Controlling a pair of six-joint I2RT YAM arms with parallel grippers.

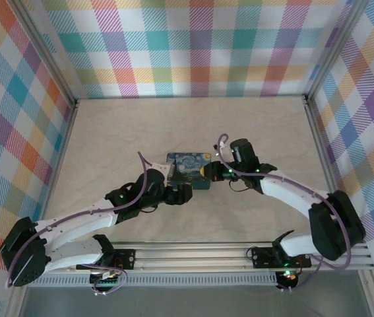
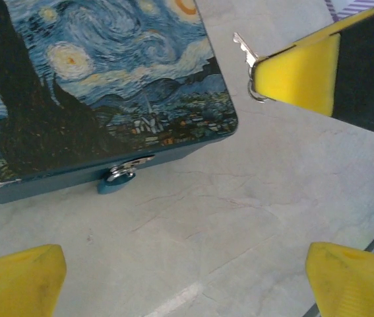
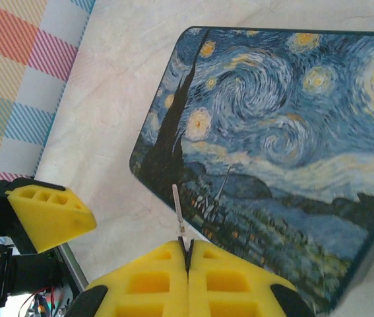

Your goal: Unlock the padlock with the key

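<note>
The right claw (image 3: pixel 188 254) is squeezed shut w/ the key (image 3: pixel 179 214) pinched at its very tip. The key's thin end pokes out past the tip, right by the edge of the box (image 3: pixel 285 132). The left claw (image 2: pixel 187 290) is wide open w/ nothing in it & sits well above the table, just in front of the box's front side, looking at it. The padlock (image 2: pixel 117 179) hangs from the little silver latch (image 2: pixel 130 164) on that front side, tucked under the lid's lip & close to the table (image 2: pixel 252 198). From the left wrist the key (image 2: pixel 245 49) is off past the box's corner, apart from the padlock, not touching it. So I think: key picked up = done. Key in the lock, turn, pop it open = not done yet. The lock looks shut, but I can't see its keyhole, so I can't tell which way it faces. Room: the table in front of the box is bare, w/ lots of space to slide in. The tight bit is the lock itself, b/c it is tiny & sits right by the box's bottom edge, so the key prob has to come in low. Both claws are near the box's front, so they could bump. The checked walls (image 1: pixel 200 46) are well away from the box.
</note>
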